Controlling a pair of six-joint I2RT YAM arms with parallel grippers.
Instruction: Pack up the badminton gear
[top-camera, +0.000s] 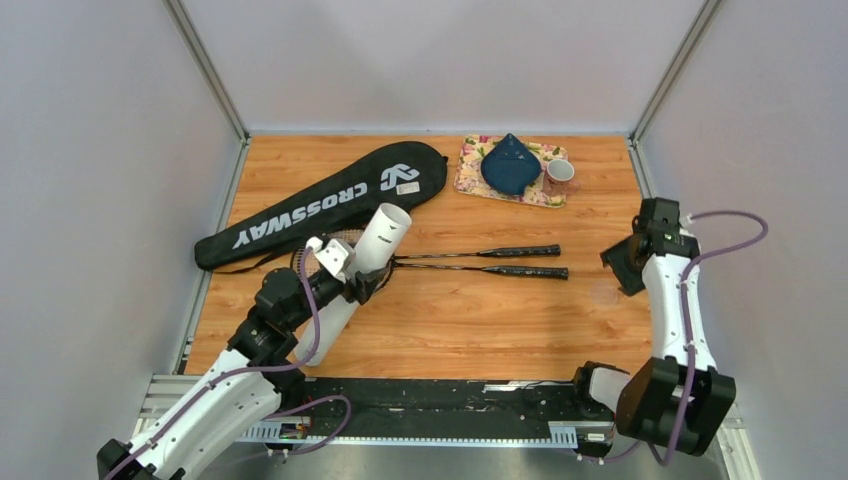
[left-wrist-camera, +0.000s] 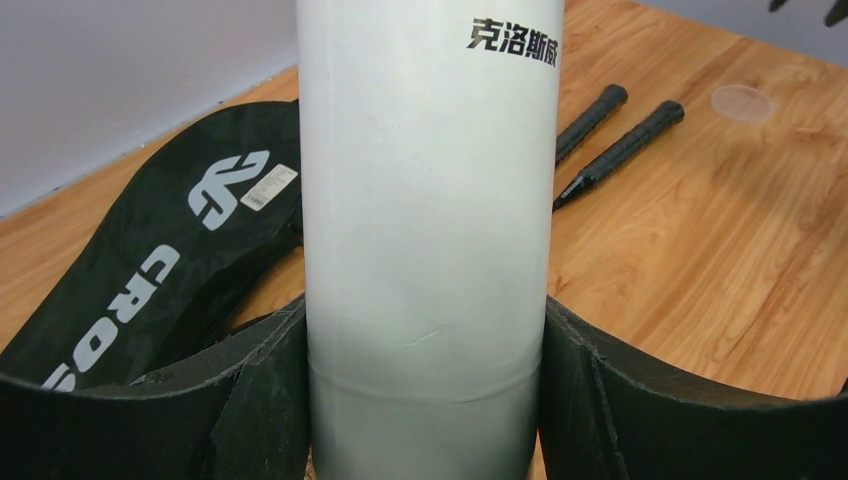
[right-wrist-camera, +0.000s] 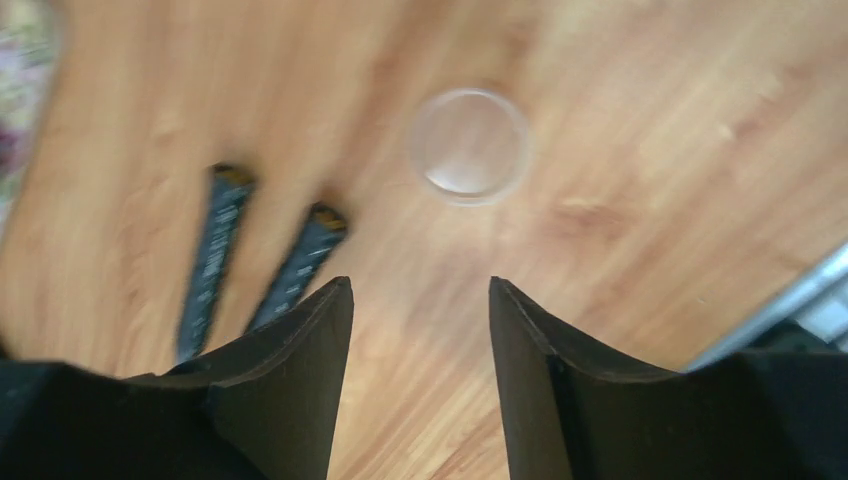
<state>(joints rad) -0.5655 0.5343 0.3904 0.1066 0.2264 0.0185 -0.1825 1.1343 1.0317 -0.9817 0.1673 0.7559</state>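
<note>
The white tube (top-camera: 383, 236) is tilted, its open end pointing up and away, and my left gripper (top-camera: 354, 283) is shut on its middle. In the left wrist view the tube (left-wrist-camera: 428, 200) fills the centre and both black pads (left-wrist-camera: 262, 400) press its sides. The black CROSSWAY cover (top-camera: 320, 203) lies flat at the back left. Two black rackets (top-camera: 500, 261) lie side by side with handles pointing right; their heads are mostly hidden behind the tube and left arm. My right gripper (right-wrist-camera: 420, 285) hovers open over bare wood near the handle ends (right-wrist-camera: 300, 262), holding nothing.
A clear round lid (right-wrist-camera: 468, 146) lies on the wood just right of the racket handles, below my right gripper (top-camera: 625, 265). A floral tray (top-camera: 470, 178) with a blue cloth and a small cup (top-camera: 560, 172) stand at the back right. Walls enclose the table on three sides.
</note>
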